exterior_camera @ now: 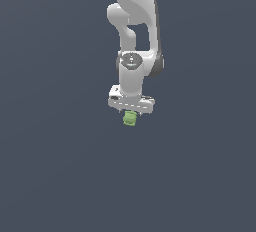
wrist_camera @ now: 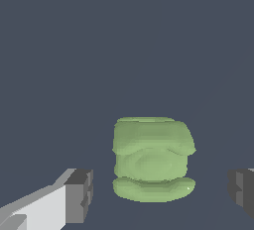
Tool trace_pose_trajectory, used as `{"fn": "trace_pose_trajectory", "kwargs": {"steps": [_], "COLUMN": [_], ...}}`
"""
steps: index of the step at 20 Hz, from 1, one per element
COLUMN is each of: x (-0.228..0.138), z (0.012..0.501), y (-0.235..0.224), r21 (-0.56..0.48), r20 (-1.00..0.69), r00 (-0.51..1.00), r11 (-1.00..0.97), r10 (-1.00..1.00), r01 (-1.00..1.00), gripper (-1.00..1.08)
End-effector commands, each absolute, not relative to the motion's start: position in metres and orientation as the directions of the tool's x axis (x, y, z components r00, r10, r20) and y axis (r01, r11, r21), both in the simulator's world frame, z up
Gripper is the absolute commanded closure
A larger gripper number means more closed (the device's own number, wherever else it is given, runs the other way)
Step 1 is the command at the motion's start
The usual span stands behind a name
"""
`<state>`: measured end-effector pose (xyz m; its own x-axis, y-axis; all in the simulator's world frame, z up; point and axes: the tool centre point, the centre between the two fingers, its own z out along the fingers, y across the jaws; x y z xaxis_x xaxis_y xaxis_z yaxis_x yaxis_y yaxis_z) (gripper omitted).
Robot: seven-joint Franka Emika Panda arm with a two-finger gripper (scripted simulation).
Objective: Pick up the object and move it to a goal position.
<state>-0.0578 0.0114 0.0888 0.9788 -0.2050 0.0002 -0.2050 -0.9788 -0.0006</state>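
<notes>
the object (wrist_camera: 153,159) sits between the tool's (wrist_camera: 158,194) spread fingers (wrist_camera: 79,194), gaps on both sides, nothing gripped.

I count one green block (exterior_camera: 130,119), lumpy and rounded. My arm (exterior_camera: 134,31) is the only one here, carrying one tool (exterior_camera: 130,112). That tool has two dark finger pads (wrist_camera: 79,195).

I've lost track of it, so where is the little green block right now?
In the exterior view the green block sits near the centre, directly under the white gripper. The wrist view shows it between the two open fingers, touching neither.
</notes>
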Motion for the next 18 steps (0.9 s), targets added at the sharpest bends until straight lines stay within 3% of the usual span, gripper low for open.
{"fn": "trace_pose_trajectory", "kwargs": {"steps": [1, 14, 15, 18], "x": [-0.058, -0.059, -0.059, -0.059], "z": [0.083, 0.041, 0.041, 0.041], "y": [0.011, 0.011, 0.011, 0.011], "r21": [0.000, 0.000, 0.000, 0.000], "r20": [0.000, 0.000, 0.000, 0.000], "r00": [0.979, 0.978, 0.978, 0.978], "r11": [-0.979, -0.978, -0.978, -0.978], "r10": [-0.206, -0.208, -0.208, -0.208], "r01": [-0.206, -0.208, -0.208, -0.208], "gripper": [-0.92, -0.92, 1.08, 1.08]}}
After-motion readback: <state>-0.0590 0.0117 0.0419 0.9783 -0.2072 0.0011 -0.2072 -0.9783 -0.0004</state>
